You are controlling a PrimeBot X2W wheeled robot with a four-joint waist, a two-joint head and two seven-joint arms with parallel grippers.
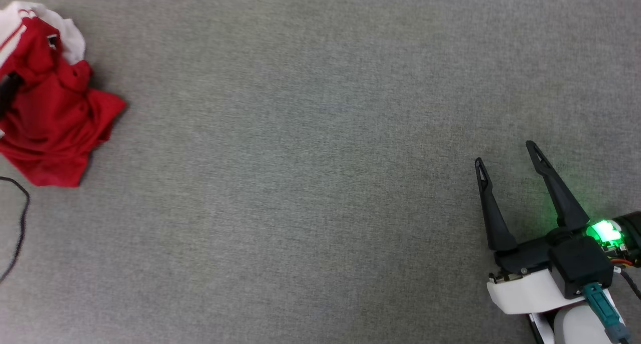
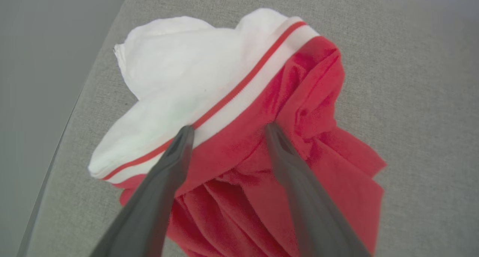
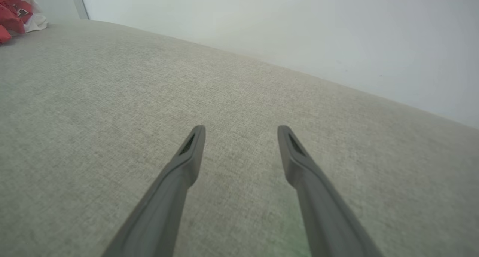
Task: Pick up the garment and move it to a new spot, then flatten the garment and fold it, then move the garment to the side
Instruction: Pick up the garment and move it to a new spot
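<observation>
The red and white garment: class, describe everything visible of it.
The red jersey-style garment with a white sleeve and red-striped white trim lies crumpled in a heap, soft knit by its look, on the grey woven surface near one edge. The open left gripper is poised over it; contact cannot be told.

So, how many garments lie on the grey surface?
1. A crumpled red jersey with a white sleeve lies at the head view's far left, just before the open left gripper. Its folds may hide something smaller.

Grey surface [image 1: 310, 158] lies open; garment [image 1: 50, 118] heaped far left.
</observation>
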